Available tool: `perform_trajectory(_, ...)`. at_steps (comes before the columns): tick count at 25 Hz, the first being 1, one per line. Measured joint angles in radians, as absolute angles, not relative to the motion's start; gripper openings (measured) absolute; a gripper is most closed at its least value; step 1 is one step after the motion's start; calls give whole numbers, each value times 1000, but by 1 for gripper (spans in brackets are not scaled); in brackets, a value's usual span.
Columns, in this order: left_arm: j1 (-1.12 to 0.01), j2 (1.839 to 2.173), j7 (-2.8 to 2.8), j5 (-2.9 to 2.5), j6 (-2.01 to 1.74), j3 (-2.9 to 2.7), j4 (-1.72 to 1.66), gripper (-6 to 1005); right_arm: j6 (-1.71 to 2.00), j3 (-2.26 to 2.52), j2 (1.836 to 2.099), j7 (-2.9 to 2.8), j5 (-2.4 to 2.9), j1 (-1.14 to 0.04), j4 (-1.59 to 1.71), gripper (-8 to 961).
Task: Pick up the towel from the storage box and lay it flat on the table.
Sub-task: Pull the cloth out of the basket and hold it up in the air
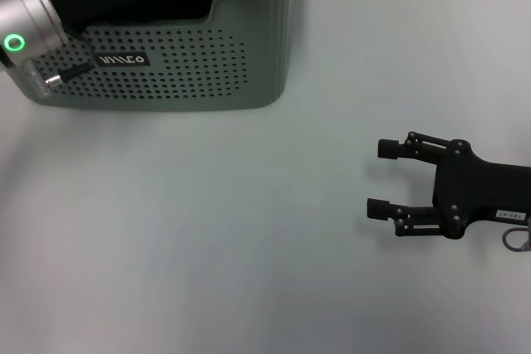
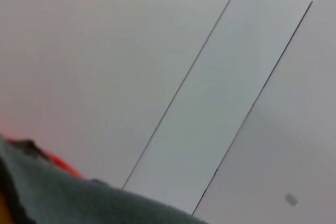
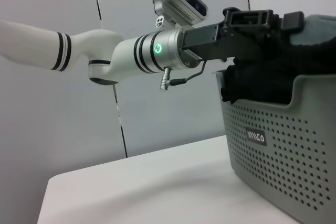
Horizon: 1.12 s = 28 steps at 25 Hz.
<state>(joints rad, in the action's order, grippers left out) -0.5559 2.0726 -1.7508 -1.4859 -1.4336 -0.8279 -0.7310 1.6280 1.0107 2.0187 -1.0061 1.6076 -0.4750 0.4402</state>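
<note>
The storage box (image 1: pixel 166 72) stands at the table's (image 1: pixel 207 230) far left; it also shows in the right wrist view (image 3: pixel 283 161). My left arm reaches over the box, and its gripper (image 3: pixel 283 22) sits above the box's contents. A grey-green fold of the towel (image 3: pixel 317 27) with black edging rises at the box's far end and fills the lower part of the left wrist view (image 2: pixel 105 203). My right gripper (image 1: pixel 377 177) is open and empty, level over the table at the right, fingers pointing left, well away from the box.
A black cloth (image 3: pixel 262 85) lies heaped in the box under my left gripper. Grey wall panels (image 2: pixel 220 77) stand behind the table. The white tabletop (image 3: pixel 157 182) stretches between the box and my right gripper.
</note>
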Motion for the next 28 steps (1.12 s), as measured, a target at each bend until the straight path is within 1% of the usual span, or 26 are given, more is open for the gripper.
perform_trajectory(5, -535, 2074, -1698, -1413, -1504, -828, -725, 159, 1625, 990, 2021, -988, 1594, -468, 440, 815)
perform_trajectory(8, -529, 2069, -1633, -1371, -1626, -831, -723, 123, 1625, 983, 2021, -959, 1547, -459, 437, 813)
perform_trajectory(13, -536, 2058, -1499, -1298, -1948, -837, -726, 64, 1641, 983, 2021, -902, 1417, -449, 414, 810)
perform_trajectory(15, -531, 2050, -1454, -1271, -2017, -870, -739, 55, 1657, 983, 2021, -877, 1358, -445, 408, 809)
perform_trajectory(18, -518, 2011, -1397, -1226, -2041, -1020, -774, 41, 1685, 983, 2020, -822, 1305, -444, 396, 807)
perform_trajectory(20, -513, 1974, -1379, -1170, -2041, -1149, -794, 36, 1694, 983, 2022, -792, 1286, -444, 391, 806)
perform_trajectory(22, -512, 1956, -1377, -1131, -2041, -1210, -796, 36, 1696, 986, 2023, -773, 1279, -448, 389, 805)
perform_trajectory(28, -499, 1958, -1377, -1112, -2038, -1180, -778, 36, 1726, 999, 2024, -736, 1282, -462, 388, 801)
